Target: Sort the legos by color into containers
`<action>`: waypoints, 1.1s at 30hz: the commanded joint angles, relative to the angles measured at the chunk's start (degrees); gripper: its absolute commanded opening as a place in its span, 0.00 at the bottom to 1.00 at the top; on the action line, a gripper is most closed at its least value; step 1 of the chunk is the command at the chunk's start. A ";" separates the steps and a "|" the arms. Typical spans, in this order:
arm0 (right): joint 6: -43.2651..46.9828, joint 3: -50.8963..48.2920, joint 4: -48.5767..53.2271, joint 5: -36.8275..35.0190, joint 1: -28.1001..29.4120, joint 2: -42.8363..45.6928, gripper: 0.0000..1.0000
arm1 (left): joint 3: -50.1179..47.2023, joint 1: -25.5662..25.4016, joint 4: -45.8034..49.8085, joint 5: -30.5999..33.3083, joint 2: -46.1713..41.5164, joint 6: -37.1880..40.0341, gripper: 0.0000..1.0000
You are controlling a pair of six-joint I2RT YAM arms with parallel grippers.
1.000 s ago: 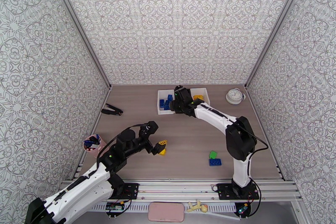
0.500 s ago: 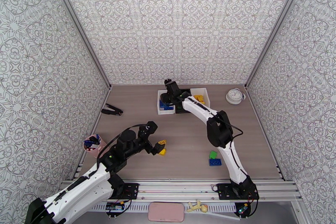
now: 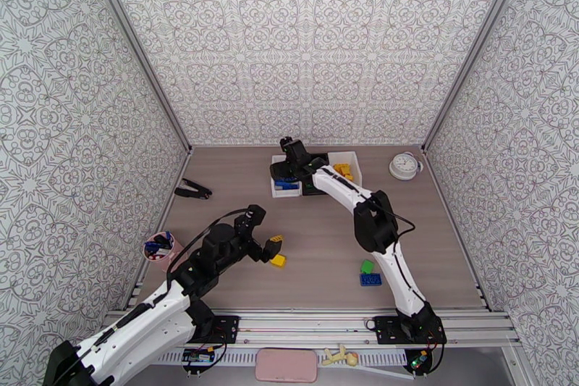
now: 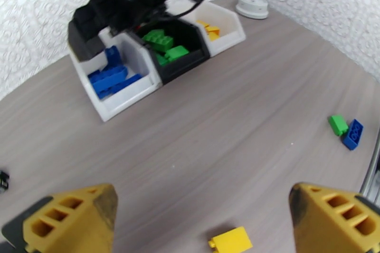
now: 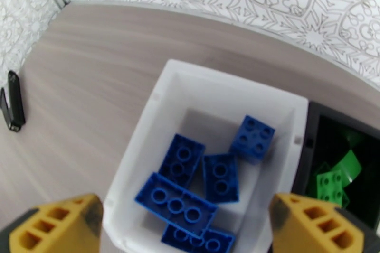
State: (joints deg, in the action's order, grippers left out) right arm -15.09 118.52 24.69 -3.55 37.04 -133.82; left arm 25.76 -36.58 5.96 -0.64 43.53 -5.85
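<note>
Wood table: right gripper wide, empty over white bin; left gripper wide, empty.

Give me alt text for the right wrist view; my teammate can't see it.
The open right gripper hangs above a white bin holding several blue legos. Next to it stands a black bin with green legos; a small black tool lies on the wooden table at far left.

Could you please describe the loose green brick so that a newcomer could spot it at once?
On the table, near the right arm's base, two loose bricks lie side by side. It is the small green one, just beyond its blue oblong neighbour.
</note>
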 commanded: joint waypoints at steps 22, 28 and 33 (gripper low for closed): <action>-5.96 -60.46 -22.19 -4.65 -0.21 46.12 1.00 | 15.00 -10.18 30.76 9.29 16.06 -30.26 0.95; -7.12 -65.25 -21.12 -6.08 -0.21 49.69 1.00 | 20.05 -13.27 35.24 10.29 26.28 -31.34 0.91; -8.45 -65.91 -20.61 -6.41 -0.21 50.24 1.00 | 22.44 -15.77 35.27 8.15 32.51 -32.13 0.84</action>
State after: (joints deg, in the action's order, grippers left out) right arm -21.89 53.25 3.92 -8.58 37.04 -84.86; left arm 46.02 -51.35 39.07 8.51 73.89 -36.38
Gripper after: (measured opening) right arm 0.994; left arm 0.849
